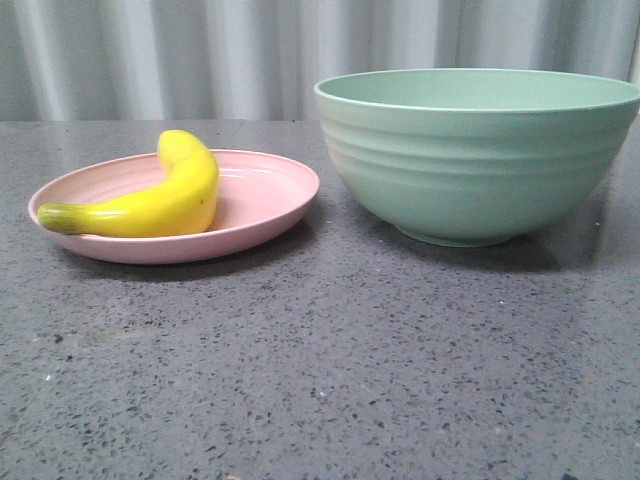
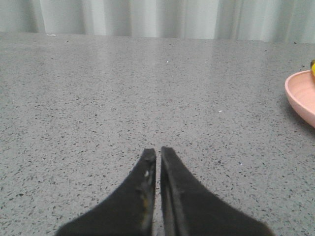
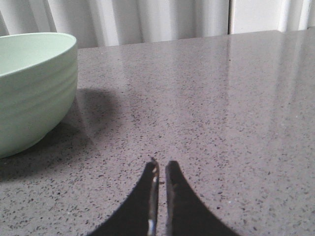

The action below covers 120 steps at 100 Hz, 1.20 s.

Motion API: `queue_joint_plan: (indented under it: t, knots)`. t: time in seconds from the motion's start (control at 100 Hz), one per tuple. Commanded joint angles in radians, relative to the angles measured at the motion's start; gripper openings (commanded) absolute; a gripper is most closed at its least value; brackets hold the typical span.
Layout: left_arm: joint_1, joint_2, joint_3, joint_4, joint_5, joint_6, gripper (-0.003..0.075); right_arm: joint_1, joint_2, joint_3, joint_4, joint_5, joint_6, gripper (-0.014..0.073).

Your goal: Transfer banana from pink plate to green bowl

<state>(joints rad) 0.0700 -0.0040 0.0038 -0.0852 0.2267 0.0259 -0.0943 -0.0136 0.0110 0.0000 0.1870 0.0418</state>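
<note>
Neither arm appears in the front view. In the left wrist view the left gripper (image 2: 158, 153) rises from the bottom centre of the frame, its two dark jaws pressed nearly together with only a thin slit between the tips, holding nothing, low over the tabletop (image 2: 123, 93). In the right wrist view the right gripper (image 3: 161, 166) sits likewise at bottom centre, jaws closed to a narrow gap, empty.

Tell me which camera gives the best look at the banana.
The front view: the whole banana lies on the pink plate, unobstructed. The left wrist view catches only a yellow sliver at the frame edge above the plate's rim. The right wrist view shows none.
</note>
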Motion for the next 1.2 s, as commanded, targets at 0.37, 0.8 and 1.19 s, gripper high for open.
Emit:
queue_joint_plan:
  t: [0.37, 0.8, 1.19]
  knots:
    - [0.002, -0.029, 0.009, 0.000, -0.094, -0.008, -0.0020, -0.007, -0.014, 0.024, -0.028, -0.105, -0.004, -0.0041]
    - [0.002, -0.029, 0.009, 0.000, -0.107, -0.008, -0.0020, -0.007, -0.014, 0.024, 0.027, -0.168, -0.002, -0.0041]
    - [0.002, -0.029, 0.009, -0.002, -0.109, -0.008, -0.0020, -0.007, -0.014, 0.024, 0.027, -0.157, -0.002, -0.0041]
